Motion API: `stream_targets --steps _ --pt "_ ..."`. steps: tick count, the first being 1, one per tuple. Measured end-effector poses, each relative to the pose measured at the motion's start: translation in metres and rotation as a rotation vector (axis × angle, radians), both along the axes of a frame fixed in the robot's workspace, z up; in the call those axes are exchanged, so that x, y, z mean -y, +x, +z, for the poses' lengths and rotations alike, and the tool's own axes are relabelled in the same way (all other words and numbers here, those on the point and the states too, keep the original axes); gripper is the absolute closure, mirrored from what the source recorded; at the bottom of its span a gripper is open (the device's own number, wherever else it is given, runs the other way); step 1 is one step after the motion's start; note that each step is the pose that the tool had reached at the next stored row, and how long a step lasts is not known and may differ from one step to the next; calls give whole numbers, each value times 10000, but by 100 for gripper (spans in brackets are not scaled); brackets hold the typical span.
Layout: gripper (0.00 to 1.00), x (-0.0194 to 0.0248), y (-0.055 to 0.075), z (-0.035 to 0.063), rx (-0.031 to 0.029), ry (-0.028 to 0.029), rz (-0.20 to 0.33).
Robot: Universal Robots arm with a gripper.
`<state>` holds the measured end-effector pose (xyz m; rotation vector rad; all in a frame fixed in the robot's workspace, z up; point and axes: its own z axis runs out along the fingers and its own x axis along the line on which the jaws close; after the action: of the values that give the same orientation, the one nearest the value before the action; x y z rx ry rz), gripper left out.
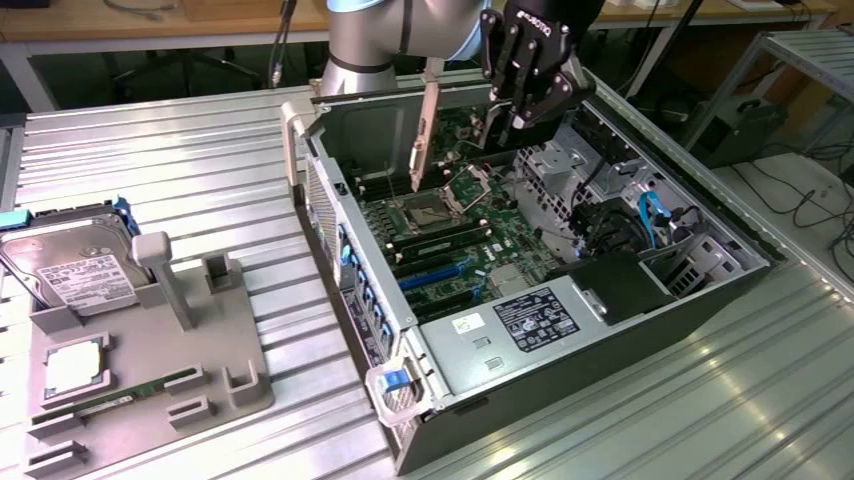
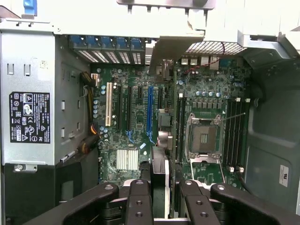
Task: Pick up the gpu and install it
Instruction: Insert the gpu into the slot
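The gpu (image 1: 470,125) is held edge-on above the open computer case (image 1: 694,290), over the motherboard (image 1: 461,215). Its silver bracket (image 1: 424,130) hangs down at the end toward the exterior view's left and points at the area near the empty CPU socket (image 1: 437,209). In the wrist view the gpu (image 2: 161,154) is seen as a thin dark card standing upright between the gripper (image 2: 166,194) fingers (image 2: 139,199), above the row of expansion slots, close to the blue slot (image 2: 150,110). The jaws are closed partly, pressed on both faces of the card. The gripper (image 1: 527,110) is seen above the case. Outside the case, a grey holder tray (image 1: 200,370) carries a hard drive (image 1: 74,265) and a RAM stick (image 1: 114,398).
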<state>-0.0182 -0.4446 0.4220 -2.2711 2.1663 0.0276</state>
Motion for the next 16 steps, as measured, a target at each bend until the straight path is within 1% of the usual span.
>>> stream_targets --steps 2,16 --pt "72 0 0 -30 0 0 0" --pt "72 0 0 -92 0 0 0"
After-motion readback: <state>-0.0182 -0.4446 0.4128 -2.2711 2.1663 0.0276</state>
